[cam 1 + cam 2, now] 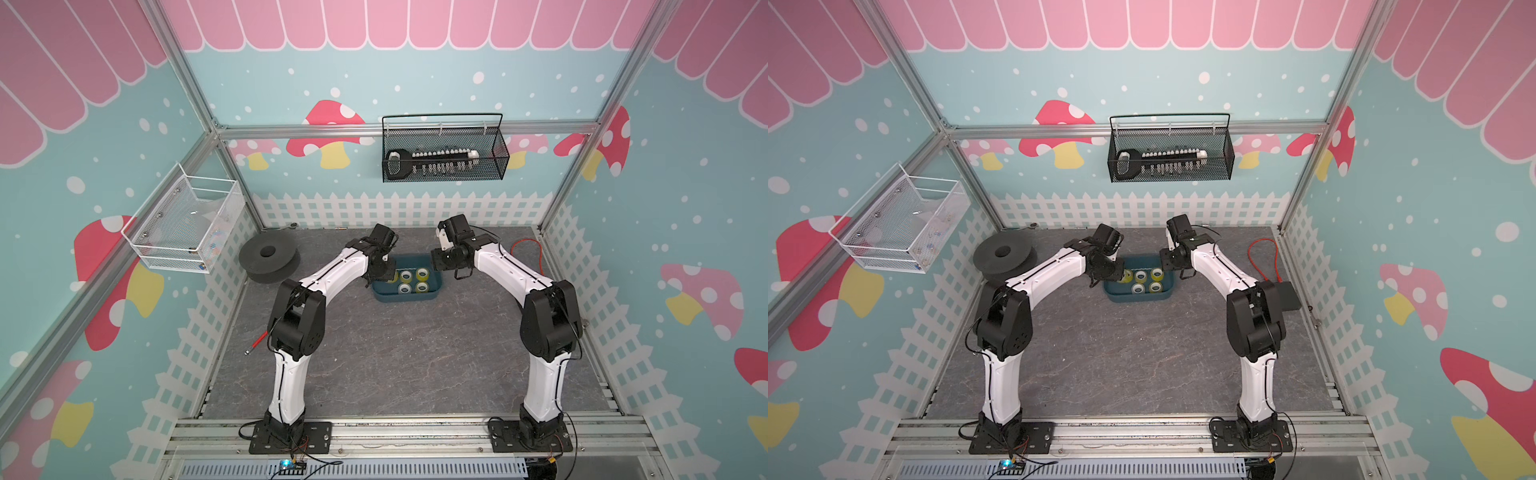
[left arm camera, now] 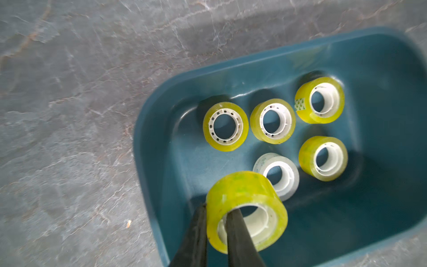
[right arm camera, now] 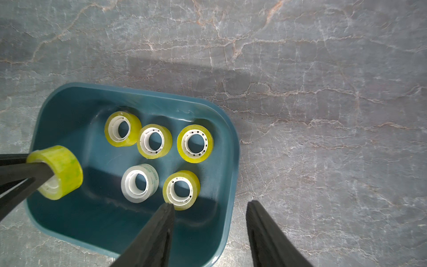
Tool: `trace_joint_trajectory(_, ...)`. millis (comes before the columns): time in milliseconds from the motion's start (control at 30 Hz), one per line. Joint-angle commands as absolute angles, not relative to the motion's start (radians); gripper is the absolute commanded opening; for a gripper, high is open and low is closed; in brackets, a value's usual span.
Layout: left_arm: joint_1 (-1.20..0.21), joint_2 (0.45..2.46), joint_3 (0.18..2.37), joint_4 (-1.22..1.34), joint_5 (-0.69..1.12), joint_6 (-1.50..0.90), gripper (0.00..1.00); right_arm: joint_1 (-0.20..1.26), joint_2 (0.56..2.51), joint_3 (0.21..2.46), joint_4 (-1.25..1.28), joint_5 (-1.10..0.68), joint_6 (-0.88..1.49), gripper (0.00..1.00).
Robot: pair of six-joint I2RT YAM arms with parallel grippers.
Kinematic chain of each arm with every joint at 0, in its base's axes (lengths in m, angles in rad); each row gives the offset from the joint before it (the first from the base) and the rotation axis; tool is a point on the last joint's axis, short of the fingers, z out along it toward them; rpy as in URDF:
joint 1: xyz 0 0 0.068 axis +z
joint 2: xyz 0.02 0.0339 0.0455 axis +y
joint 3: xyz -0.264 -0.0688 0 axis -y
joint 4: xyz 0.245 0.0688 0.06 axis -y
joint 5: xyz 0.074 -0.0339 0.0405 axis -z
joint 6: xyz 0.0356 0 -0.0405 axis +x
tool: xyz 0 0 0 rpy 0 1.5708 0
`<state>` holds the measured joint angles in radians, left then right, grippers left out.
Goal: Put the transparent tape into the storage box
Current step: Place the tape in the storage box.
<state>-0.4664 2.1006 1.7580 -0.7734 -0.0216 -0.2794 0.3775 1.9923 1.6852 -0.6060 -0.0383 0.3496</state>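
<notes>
The storage box [image 2: 147,129], a dark teal tub, sits at the back middle of the table in both top views [image 1: 405,297] [image 1: 1138,296]. Several transparent tape rolls lie flat inside, most yellow-tinted and one clear [image 2: 292,178] [image 3: 128,185]. My left gripper [image 2: 218,209] is shut on the wall of another yellow-tinted tape roll [image 2: 245,191] [image 3: 62,166], one finger inside its core and one outside. It holds the roll just above the box's interior near one end. My right gripper [image 3: 210,203] stands open and empty over the box's opposite end wall [image 3: 233,150].
A black foam spool [image 1: 269,259] lies at the back left. A white mesh basket [image 1: 187,224] hangs on the left wall and a black wire basket [image 1: 444,153] on the back wall. An orange cable [image 1: 528,253] loops at the back right, and a red tool [image 1: 257,340] lies by the left arm.
</notes>
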Motion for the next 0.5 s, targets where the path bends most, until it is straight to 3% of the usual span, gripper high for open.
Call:
trace_joint_trajectory(0, -0.471, 2.134, 1.801, -0.779, -0.008, -0.253, 0.16, 0.357, 2.028, 1.718, -0.616, -0.057, 0.356, 0.56)
trace_joint_trajectory(467, -0.471, 2.188, 1.775, -0.779, 0.010, -0.232, 0.17, 0.341, 2.093, 1.772, -0.637, -0.082, 0.355, 0.56)
